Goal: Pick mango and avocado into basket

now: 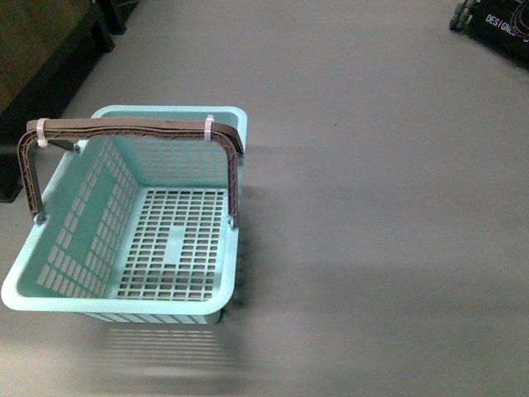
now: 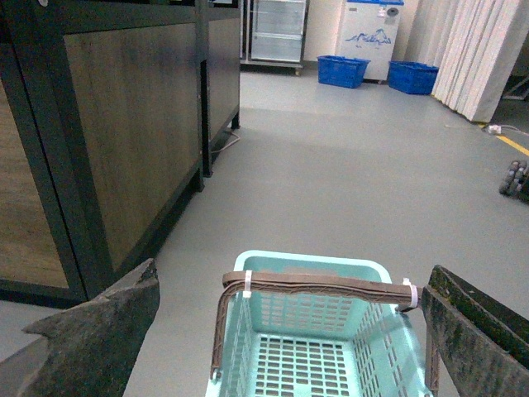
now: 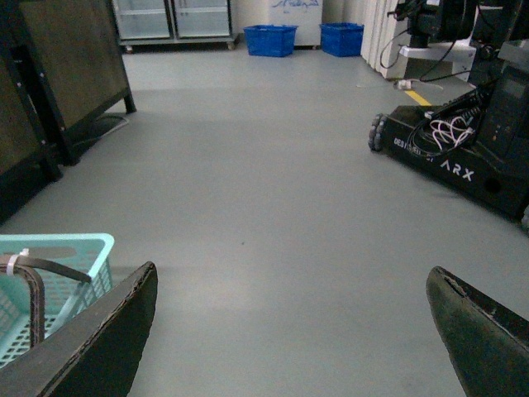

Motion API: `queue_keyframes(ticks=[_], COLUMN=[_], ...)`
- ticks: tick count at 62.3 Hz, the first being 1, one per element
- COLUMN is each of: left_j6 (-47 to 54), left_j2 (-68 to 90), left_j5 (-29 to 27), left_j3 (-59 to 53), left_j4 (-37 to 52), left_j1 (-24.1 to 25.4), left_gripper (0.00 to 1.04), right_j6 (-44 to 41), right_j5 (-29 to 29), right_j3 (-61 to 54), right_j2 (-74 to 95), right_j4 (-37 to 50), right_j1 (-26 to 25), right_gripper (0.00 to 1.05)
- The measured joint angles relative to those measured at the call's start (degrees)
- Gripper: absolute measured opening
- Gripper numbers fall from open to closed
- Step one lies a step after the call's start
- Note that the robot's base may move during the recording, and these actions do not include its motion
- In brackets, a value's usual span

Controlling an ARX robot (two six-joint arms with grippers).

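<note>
While neither mango nor avocado shows in any view, the basket [image 1: 50, 273] sits empty on the floor [image 1: 397, 207], likely staged under the left arm for drops. Both the left end effector [image 2: 293, 273] and right end effector [image 3: 291, 273] are spread wide, holding nothing.

black robot base [image 3: 455, 169]: "ARX" | black wheeled base [image 1: 500, 21]: "DESIGN…", probably cut off | nothing else legible

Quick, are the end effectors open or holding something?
Left end effector: open, holding nothing.
Right end effector: open, holding nothing.
</note>
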Motion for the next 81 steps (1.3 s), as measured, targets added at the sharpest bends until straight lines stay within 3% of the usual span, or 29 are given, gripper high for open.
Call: queue_keyframes(ticks=[27,33,36,42,51,64,71,81], left_j6=[-0.24,-13.86,-25.75,-43.15,-58.36,-70.55,-77.9,-81.44], left_j2=[0.04,7.37,13.22,27.61,52.33,92.59,111.69,121.7], left_j5=[0.28,16.94,23.71,25.66,20.02,7.41,1.46,-0.81], left_j3=[0.0,4.26,5.55,8.2,11.41,22.71,33.62,45.0], left_j4=[-0.07,-10.67,-8.24,5.03,23.52,41.18,43.08,42.12], left_j1=[0.04,5.11,7.74,11.98,12.79,2.29,-3.28,-7.78], left_gripper=[0.96,0.96,0.96,0.96,0.96,0.96,0.96,0.96], right_j6=[0.0,0.0,0.0,0.0,0.0,0.0,0.0,0.0], right_j5=[0.0,-0.11,-0.07,-0.09,-0.07,-0.07,-0.09,-0.09], right_j3=[0.0,0.0,0.0,0.0,0.0,0.0,0.0,0.0], right_j2=[0.0,0.0,0.0,0.0,0.0,0.0,0.0,0.0], right_j4=[0.0,0.0,0.0,0.0,0.0,0.0,0.0,0.0], right_j1=[0.0,0.0,0.0,0.0,0.0,0.0,0.0,0.0], right_gripper=[0.96,0.96,0.96,0.96,0.96,0.96,0.96,0.96])
